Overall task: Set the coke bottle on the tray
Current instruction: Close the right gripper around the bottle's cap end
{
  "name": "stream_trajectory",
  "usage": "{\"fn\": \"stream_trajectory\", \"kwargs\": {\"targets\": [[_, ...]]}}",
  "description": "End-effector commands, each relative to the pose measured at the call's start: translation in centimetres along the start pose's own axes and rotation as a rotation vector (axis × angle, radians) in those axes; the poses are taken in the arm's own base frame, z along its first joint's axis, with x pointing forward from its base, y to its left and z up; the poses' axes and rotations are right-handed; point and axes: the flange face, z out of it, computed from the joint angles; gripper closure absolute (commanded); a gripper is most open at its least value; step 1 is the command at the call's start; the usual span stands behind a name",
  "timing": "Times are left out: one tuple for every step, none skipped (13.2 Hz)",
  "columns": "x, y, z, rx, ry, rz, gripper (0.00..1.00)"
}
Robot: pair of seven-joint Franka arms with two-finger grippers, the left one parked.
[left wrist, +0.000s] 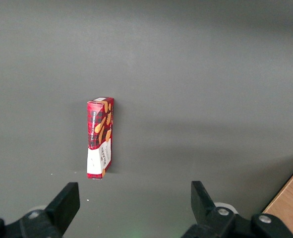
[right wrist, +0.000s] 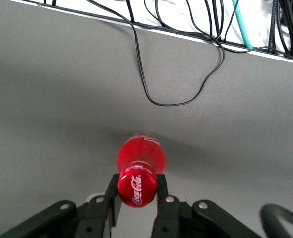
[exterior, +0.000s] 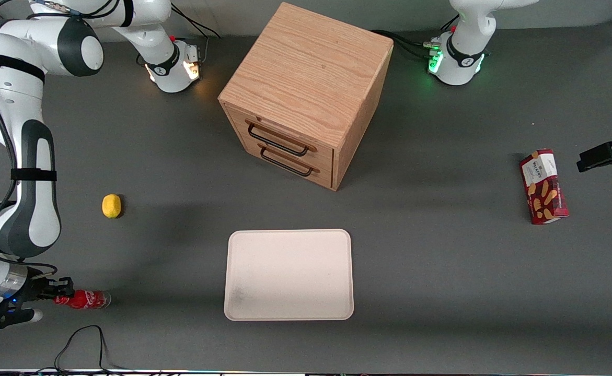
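Both tool fingers clamp coke bottle (cap).

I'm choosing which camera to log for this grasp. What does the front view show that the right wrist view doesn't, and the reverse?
Only the front view shows the tray, wooden drawer cabinet, lemon and biscuit box. Only the right wrist view shows the fingers clamped on the bottle's cap end. Both show the coke bottle, the gripper and a black cable on the grey table.
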Motion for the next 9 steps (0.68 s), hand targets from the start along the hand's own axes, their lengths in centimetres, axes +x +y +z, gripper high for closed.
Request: {"fn": "stream_trajectory", "kwargs": {"targets": [[0.6,0.0,-0.7,0.010,0.025,0.034,1.00],[0.7,0.0,-1.1,0.009,0.026,0.032,1.00],[0.5,-0.2,-2.0,0.014,0.012,0.032,1.00],[0.2,-0.4,-3.2,0.022,-0.014,0.030,1.00],[-0.1,-0.4,-5.9,0.028,-0.030,0.033,1.00],[-0.6,-0.4,-8.0,0.037,-0.053,0.033,1.00],[-1.1,-0.5,-11.1,0.041,-0.057,0.042,1.00],[-1.8,-0.7,-14.1,0.044,-0.067,0.057,1.00],[-2.9,-0.8,-17.0,0.048,-0.092,0.060,1.00]]}}
